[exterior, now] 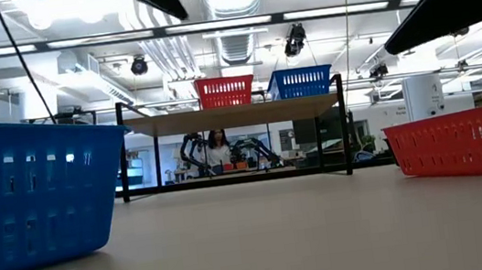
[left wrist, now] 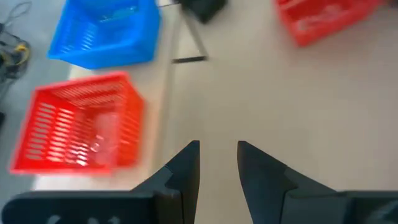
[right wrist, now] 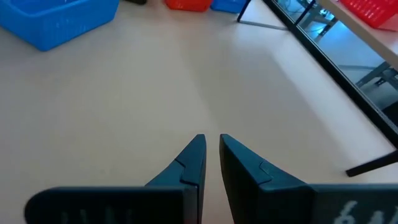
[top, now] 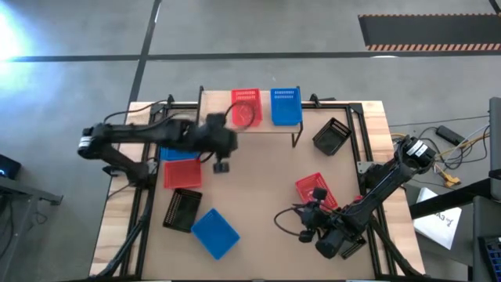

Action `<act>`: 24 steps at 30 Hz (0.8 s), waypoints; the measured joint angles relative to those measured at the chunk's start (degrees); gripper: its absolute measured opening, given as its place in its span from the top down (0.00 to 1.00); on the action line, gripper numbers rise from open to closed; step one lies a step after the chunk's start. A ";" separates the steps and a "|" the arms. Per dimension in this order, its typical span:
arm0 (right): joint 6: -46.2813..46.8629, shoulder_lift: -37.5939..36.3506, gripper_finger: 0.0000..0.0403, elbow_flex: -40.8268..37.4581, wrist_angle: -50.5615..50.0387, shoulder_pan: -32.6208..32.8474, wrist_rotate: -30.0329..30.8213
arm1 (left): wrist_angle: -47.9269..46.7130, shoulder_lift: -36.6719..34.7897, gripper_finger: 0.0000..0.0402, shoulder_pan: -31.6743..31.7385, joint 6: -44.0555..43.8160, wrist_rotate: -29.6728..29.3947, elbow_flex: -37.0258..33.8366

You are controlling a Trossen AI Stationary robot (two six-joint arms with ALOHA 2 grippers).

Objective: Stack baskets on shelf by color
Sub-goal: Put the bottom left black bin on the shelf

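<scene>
The shelf (top: 211,125) stands at the table's far edge with one red basket (top: 246,107) and one blue basket (top: 286,106) side by side on its plank. The low view shows the shelf (exterior: 229,115) with the same red basket (exterior: 225,91) and blue basket (exterior: 299,82). My left gripper (top: 221,165) hovers just in front of the shelf, slightly open and empty (left wrist: 217,155); the red basket (left wrist: 74,124) lies ahead of it. My right gripper (top: 304,222) sits low near the table's near right, shut and empty (right wrist: 211,146).
Loose baskets on the table: a red one (top: 182,172) overlapping a blue one (top: 174,153) at the left, a black one (top: 182,209), a blue one (top: 214,233) near the front, a red one (top: 316,190), and a black one (top: 331,136) right of the shelf. A person (exterior: 218,147) stands far behind.
</scene>
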 joint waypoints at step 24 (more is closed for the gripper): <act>-0.95 0.00 0.91 -3.28 4.79 -0.04 7.17 | -17.27 4.70 0.77 -50.91 -61.04 7.68 -14.39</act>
